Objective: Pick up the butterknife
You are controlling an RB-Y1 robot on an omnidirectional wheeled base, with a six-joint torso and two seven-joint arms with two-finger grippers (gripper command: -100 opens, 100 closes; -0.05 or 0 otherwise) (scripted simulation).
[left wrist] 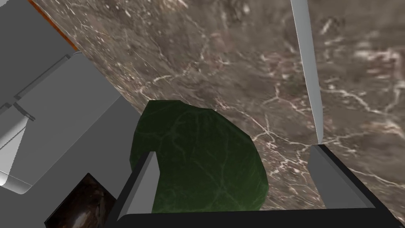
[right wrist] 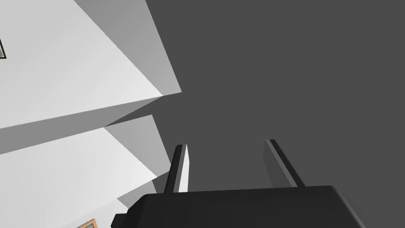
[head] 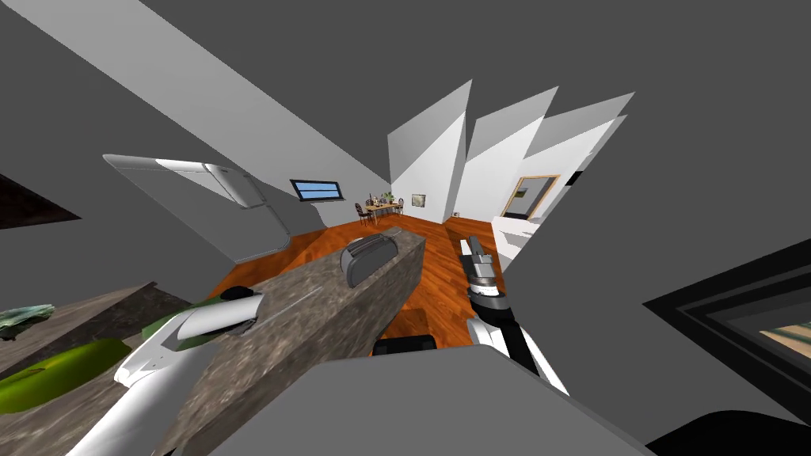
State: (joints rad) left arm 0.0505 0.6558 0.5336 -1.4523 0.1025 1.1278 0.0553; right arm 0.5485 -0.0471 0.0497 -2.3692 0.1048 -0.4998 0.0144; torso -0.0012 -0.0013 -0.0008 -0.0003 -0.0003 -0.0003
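Hovering with fingers apart, the left gripper (left wrist: 234,148) faced the brown veined stone counter (left wrist: 221,51); there, at its one o'clock, lay the thin grey butterknife (left wrist: 306,71): likely light, stiff, slippery, best pinched across its width.

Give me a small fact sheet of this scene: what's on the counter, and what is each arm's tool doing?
surface: brown veined stone counter
on it: grey boxy toaster; dark green leafy lump
left tool: open, holding nothing, above the counter, with the green lump just beneath it near one finger
right tool: open, holding nothing, held up beside the counter over the orange wooden floor
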